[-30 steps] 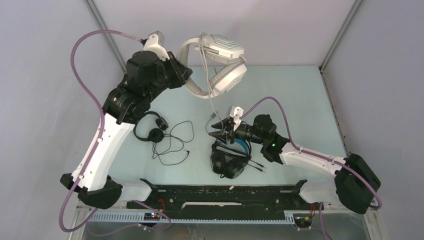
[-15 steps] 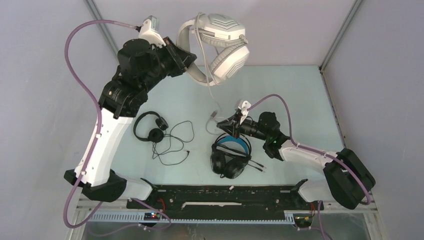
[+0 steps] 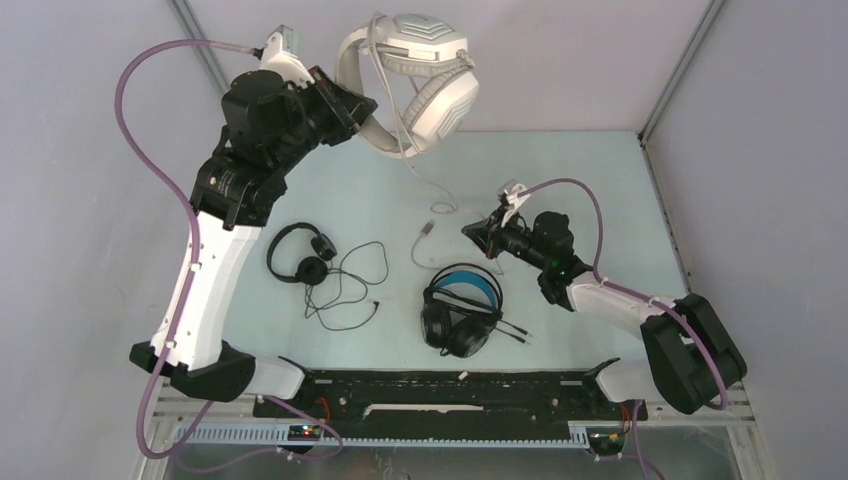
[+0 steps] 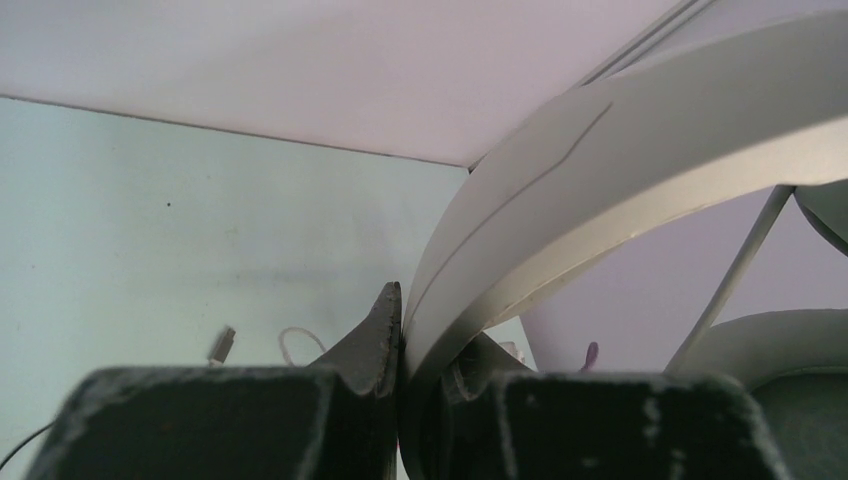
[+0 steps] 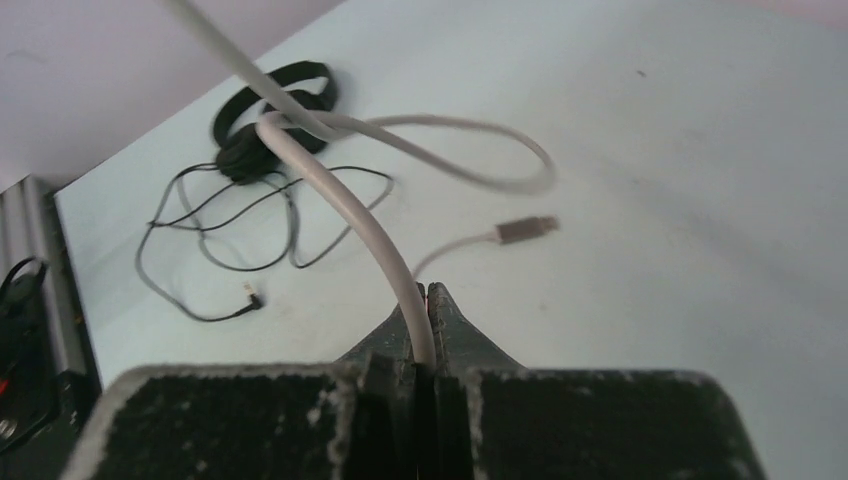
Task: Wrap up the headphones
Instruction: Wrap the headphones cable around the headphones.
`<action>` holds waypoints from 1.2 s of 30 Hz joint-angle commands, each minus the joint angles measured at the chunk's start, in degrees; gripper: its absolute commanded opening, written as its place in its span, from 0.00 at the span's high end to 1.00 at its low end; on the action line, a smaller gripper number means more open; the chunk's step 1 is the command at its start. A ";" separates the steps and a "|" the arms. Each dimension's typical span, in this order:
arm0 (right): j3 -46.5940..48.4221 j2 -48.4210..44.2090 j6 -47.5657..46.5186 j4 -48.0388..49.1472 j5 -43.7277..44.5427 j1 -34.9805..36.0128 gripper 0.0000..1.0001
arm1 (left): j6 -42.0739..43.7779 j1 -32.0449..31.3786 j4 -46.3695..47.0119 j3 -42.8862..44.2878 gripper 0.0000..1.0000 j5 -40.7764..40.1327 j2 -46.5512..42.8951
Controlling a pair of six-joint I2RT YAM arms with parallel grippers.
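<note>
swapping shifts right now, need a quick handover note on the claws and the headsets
Left claw: shut on the headband of the white headset, held high above the far end of the table.
Right claw: shut on the white cord, low over the table; its USB plug lies on the table.
Small black headset and blue-lined black headset: on the table, the small one's cord loose, the other's wound around it.
Done: blue-lined black headset wrapped. Left: wind the other two cords.

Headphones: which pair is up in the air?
The big white-grey pair, gripped at its headband by the left gripper. The bulky black pair and small black pair lie on the table.
</note>
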 commanded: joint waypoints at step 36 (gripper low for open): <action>11.69 16.07 28.41 -32.80 16.13 -39.74 1.00 | -3.42 7.76 6.96 7.07 1.00 27.59 -0.87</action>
